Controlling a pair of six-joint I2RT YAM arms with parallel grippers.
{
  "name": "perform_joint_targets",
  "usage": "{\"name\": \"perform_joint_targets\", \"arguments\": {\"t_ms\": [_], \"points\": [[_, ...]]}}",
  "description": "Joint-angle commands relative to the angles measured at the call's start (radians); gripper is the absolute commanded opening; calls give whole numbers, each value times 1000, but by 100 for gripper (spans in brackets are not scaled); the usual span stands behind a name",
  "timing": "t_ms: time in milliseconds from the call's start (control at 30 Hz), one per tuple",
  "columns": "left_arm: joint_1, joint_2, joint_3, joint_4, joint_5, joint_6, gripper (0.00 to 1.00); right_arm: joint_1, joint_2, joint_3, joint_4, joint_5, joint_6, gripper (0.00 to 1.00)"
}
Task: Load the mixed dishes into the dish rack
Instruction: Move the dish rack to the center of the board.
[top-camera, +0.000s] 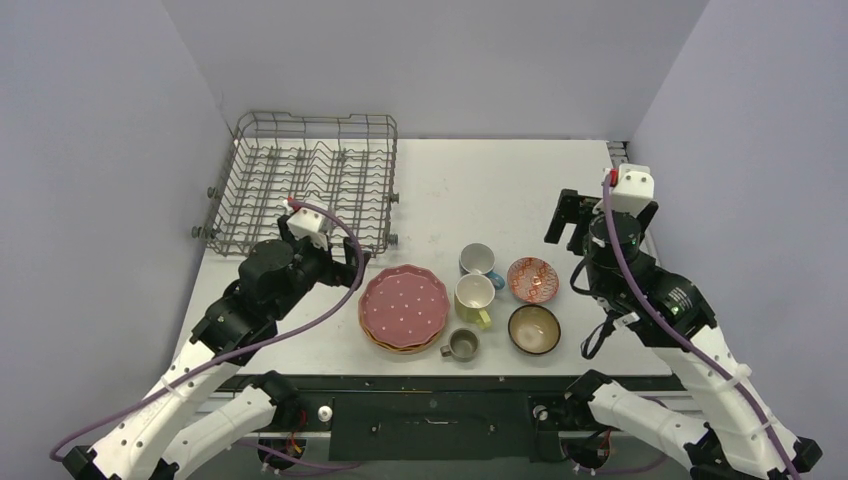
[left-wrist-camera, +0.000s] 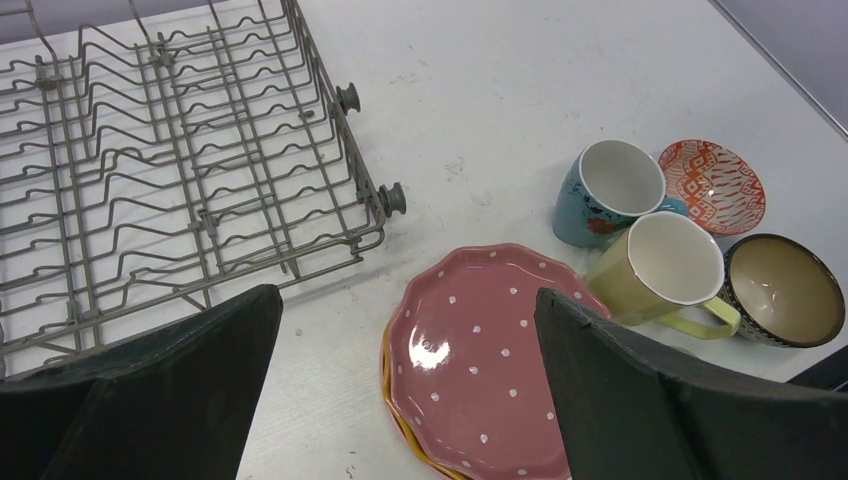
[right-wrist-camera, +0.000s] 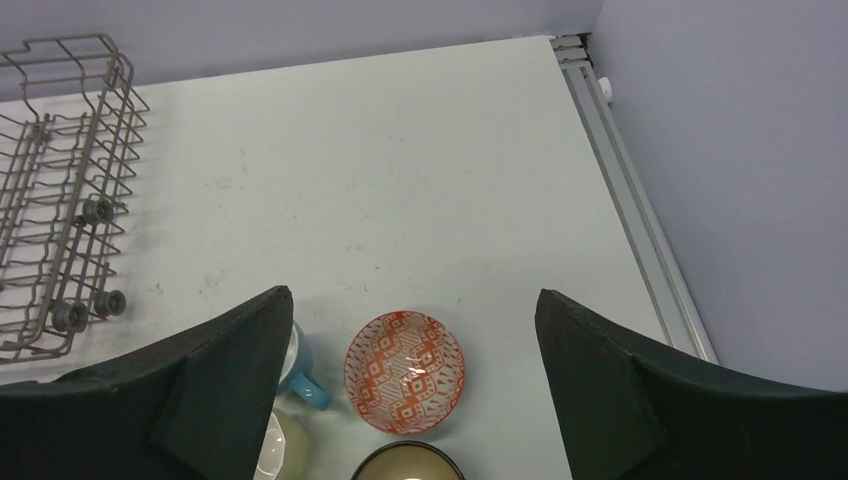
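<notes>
Both of my hands are empty and spread wide, and the dish rack (top-camera: 320, 116) at the far left of the table (top-camera: 480, 190) has nothing in it, so I judge the loading has not begun. My left gripper (left-wrist-camera: 405, 295) hangs just off the rack's near right corner, to the left of and beyond the pink plate (top-camera: 404, 305). That plate tops a stack near the middle, with an orange rim showing under it. Right of the stack stand the blue mug (top-camera: 478, 262), the yellow mug (top-camera: 474, 298) and the small grey mug (top-camera: 461, 345). Further right are the red-patterned bowl (top-camera: 532, 278) and, nearer me, the dark brown bowl (top-camera: 533, 329). My right gripper (right-wrist-camera: 412, 293) hovers high, beyond and to the right of the red-patterned bowl, touching nothing. The plate looks like my left hand's first pick. To do it well I should come down on the scalloped rim at the side facing the rack. One finger should slip under the lip and the other press on top, so that only the pink plate lifts and the ones beneath stay put. Then I would tip it upright and lower it between two rows of tines. With the right hand I would pinch the bowl's wall from above, keeping clear of the blue mug's handle close beside it.
</notes>
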Motion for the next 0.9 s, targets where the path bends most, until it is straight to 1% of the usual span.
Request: {"name": "perform_joint_targets", "arguments": {"t_ms": [0,200,400,533,633,867], "points": [[5,4,42,-1,-42,-12,96,12,79,58,-86,-40,-23,85],[7,20,53,-21,-92,-20,96,88,178,95,-102,-12,-21,85],[17,20,57,-35,-154,-25,96,142,293,175,-87,5,-17,85],[21,9,55,-38,-187,-28,96,150,377,231,-54,-22,-8,85],[29,-1,56,-36,-201,-32,96,152,458,303,-46,-62,12,84],[86,-19,54,-34,-183,-54,96,162,619,442,-9,-162,72,84]]}}
